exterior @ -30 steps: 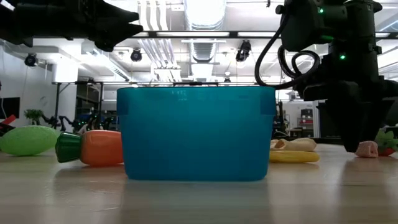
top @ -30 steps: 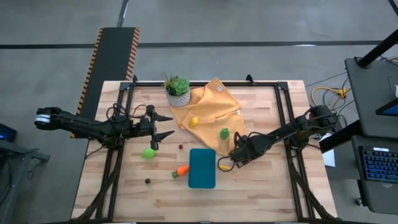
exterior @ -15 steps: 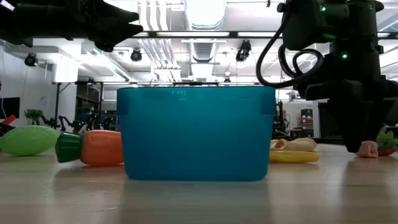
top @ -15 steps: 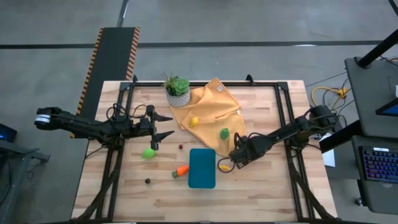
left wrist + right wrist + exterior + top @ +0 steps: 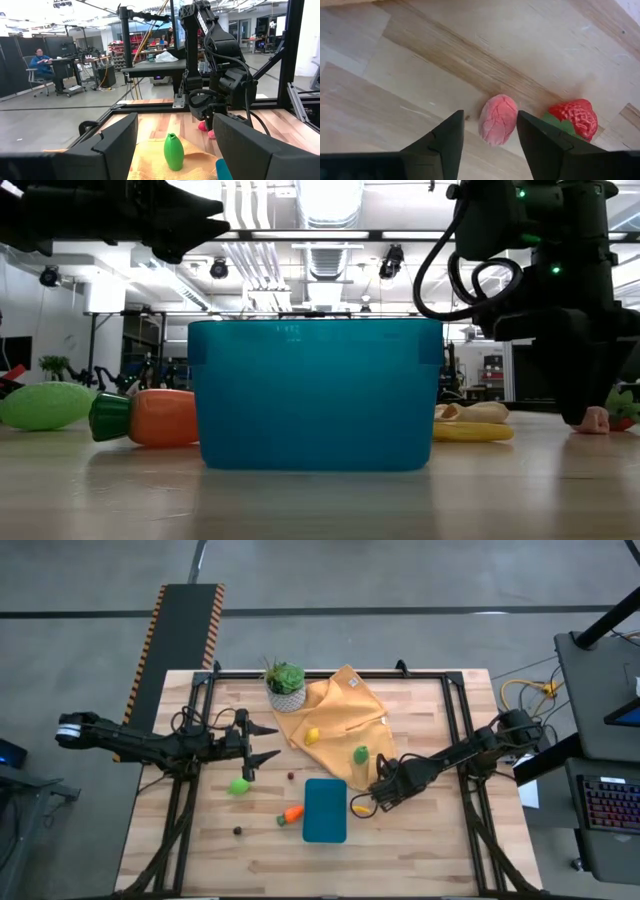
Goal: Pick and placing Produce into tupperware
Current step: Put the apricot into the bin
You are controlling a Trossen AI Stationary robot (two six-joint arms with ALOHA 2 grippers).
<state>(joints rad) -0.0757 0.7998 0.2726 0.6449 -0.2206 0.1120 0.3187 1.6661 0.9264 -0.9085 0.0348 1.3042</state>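
The teal tupperware (image 5: 325, 810) stands on the wooden table near its front. My right gripper (image 5: 490, 117) points down just right of it, open, with its fingers on either side of a small pink piece of produce (image 5: 497, 119) that lies on the wood. A red strawberry (image 5: 572, 117) lies beside the pink piece. An orange carrot (image 5: 291, 813), a lime-green piece (image 5: 239, 785) and a yellow banana (image 5: 360, 807) lie around the tupperware. My left gripper (image 5: 270, 741) waits open above the table's left half. My right gripper comes from above, its fingers pointing down on two sides of the pink piece. One finger (image 5: 530, 135) stands right at the piece's edge (image 5: 515, 117), and I cannot tell whether it touches. A gap shows at the other finger. The piece lies on the table.
A mustard-yellow cloth (image 5: 340, 710) lies at the back middle with a yellow piece (image 5: 312, 736) and a green pear shape (image 5: 360, 753) on it. A potted plant (image 5: 286, 685) stands beside it. Two small dark pieces (image 5: 238, 831) (image 5: 291, 776) lie on the wood.
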